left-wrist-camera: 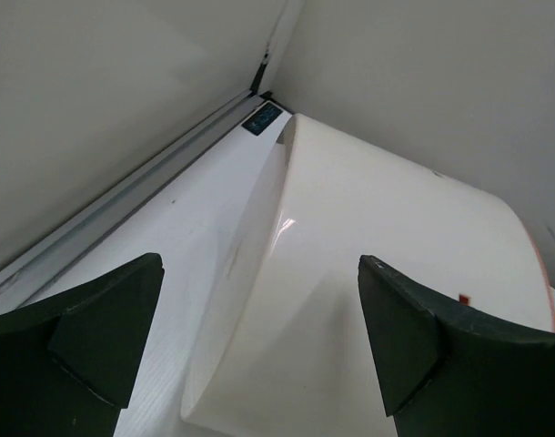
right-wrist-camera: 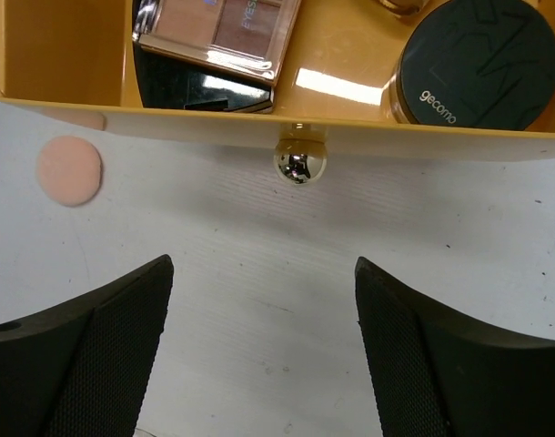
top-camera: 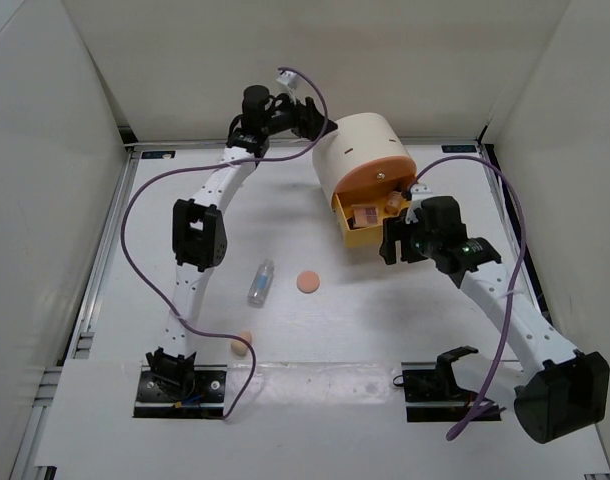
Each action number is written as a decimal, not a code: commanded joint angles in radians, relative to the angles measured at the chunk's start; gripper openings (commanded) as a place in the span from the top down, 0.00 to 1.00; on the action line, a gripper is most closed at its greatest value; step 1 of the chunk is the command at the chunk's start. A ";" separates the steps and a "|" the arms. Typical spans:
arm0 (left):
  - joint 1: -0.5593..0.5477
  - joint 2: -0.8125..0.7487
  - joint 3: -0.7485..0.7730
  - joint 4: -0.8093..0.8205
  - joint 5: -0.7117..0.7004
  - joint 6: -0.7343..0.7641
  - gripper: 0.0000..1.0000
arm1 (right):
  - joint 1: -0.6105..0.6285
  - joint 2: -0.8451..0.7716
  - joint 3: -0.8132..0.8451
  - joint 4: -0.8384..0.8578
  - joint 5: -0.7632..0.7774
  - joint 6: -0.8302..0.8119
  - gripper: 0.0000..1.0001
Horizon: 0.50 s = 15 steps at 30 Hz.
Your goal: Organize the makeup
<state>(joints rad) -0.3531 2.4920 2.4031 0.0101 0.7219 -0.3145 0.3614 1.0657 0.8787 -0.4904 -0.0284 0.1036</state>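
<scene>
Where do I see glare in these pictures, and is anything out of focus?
Right wrist: a bright glare patch on the drawer floor and a reflection in the metal knob; the round black compact is sharp, lettering readable. Left wrist: a thin highlight on the cream box; the dark fingers look soft. Top external: even light, faint shadows only.

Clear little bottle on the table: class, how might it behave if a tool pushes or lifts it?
The clear little bottle lies on its side, so a push would probably roll it. Its smooth clear wall may slip. Small, so likely light.
</scene>
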 commanded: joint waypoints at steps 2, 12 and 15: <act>0.022 -0.001 0.033 0.212 0.226 -0.097 0.02 | 0.007 0.045 0.003 0.058 0.001 -0.024 0.16; 0.002 0.085 -0.007 0.268 0.370 -0.103 0.02 | 0.013 0.204 0.088 0.214 0.077 -0.036 0.18; -0.003 0.103 -0.007 0.275 0.395 -0.098 0.02 | 0.019 0.217 0.112 0.254 0.081 -0.030 0.18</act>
<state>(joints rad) -0.3473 2.5973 2.4023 0.2817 1.0279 -0.4286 0.3702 1.2873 0.9230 -0.3462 0.0246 0.0875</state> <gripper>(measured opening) 0.986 0.823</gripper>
